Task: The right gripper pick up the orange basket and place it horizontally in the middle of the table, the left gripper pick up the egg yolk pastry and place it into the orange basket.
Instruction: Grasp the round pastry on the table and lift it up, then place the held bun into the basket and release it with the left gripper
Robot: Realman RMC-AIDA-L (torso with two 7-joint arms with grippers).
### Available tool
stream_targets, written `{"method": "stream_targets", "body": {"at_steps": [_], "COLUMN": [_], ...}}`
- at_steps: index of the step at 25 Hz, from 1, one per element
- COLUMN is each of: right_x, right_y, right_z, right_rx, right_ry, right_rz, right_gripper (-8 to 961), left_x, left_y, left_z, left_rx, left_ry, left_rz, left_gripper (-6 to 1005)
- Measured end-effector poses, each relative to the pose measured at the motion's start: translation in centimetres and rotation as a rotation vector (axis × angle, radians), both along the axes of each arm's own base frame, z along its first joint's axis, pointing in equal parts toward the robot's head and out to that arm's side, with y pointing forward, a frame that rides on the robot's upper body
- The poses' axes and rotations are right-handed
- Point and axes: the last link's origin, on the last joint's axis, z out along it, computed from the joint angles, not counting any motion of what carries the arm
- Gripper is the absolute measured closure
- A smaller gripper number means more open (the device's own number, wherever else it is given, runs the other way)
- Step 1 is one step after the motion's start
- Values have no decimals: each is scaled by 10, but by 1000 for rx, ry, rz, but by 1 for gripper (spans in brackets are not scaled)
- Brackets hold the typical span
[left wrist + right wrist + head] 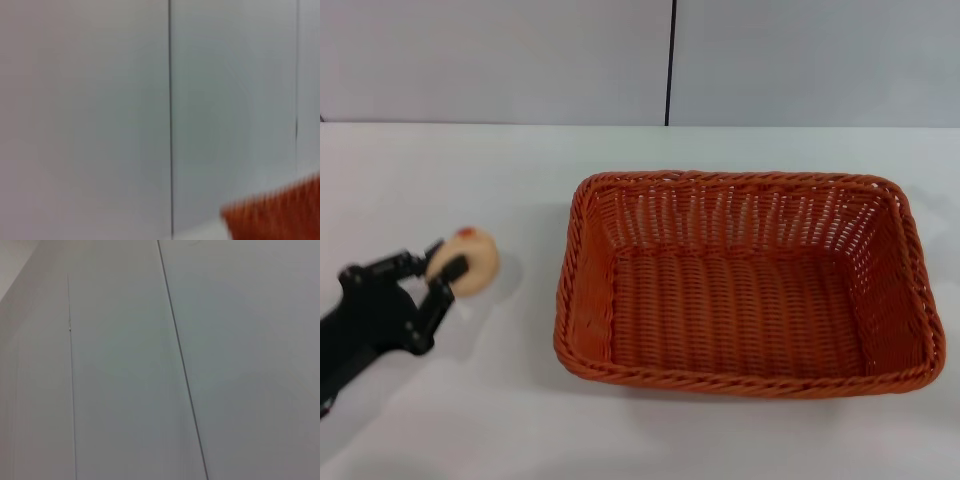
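Observation:
The orange basket point(750, 285) lies lengthwise on the white table point(500, 410), a little right of centre, with nothing inside it. To its left, the egg yolk pastry point(468, 262) is held between the fingers of my left gripper point(438, 270), which is shut on it a little above the table. A blurred corner of the orange basket point(280, 212) shows in the left wrist view. My right gripper is out of view; its wrist view shows only a grey wall.
A grey panelled wall point(520, 60) with a dark vertical seam rises behind the table's far edge. White tabletop runs in front of the basket and to its left.

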Motion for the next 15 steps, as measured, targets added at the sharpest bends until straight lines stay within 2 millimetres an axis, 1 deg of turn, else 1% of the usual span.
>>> {"method": "stream_targets", "body": {"at_steps": [1, 3, 4, 5, 7, 8, 9, 10, 11, 13, 14, 15], "right_x": [0, -1, -1, -1, -1, -1, -1, -1, -1, 0, 0, 0], "right_y": [0, 0, 0, 1, 1, 1, 1, 1, 0, 0, 0, 0], "right_z": [0, 0, 0, 0, -1, -1, -2, -2, -3, -3, -3, -3], "right_rx": [0, -1, -1, -1, -1, -2, -4, -4, -7, -8, -8, -8], "right_ry": [0, 1, 1, 1, 3, 4, 7, 7, 11, 13, 13, 13], "right_rz": [1, 2, 2, 3, 4, 3, 1, 1, -1, -2, -3, -3], "right_gripper": [356, 355, 354, 354, 353, 353, 352, 352, 352, 351, 350, 350], "left_x": [6, 6, 16, 30, 39, 39, 58, 58, 70, 70, 92, 92], "left_y": [1, 1, 5, 12, 17, 17, 27, 27, 34, 34, 43, 43], "left_z": [6, 6, 14, 21, 22, 22, 15, 15, 7, 7, -9, -9], "left_rx": [19, 19, 34, 16, -13, -13, -106, -106, -159, -159, -237, -237], "left_ry": [-37, -37, -103, -175, -201, -201, -233, -233, -249, -249, -284, -284], "left_rz": [-31, -31, -79, -142, -184, -184, -262, -262, -306, -306, -360, -360], "left_gripper": [786, 795, 800, 804, 821, 829, 837, 846, 854, 870, 879, 887]}}
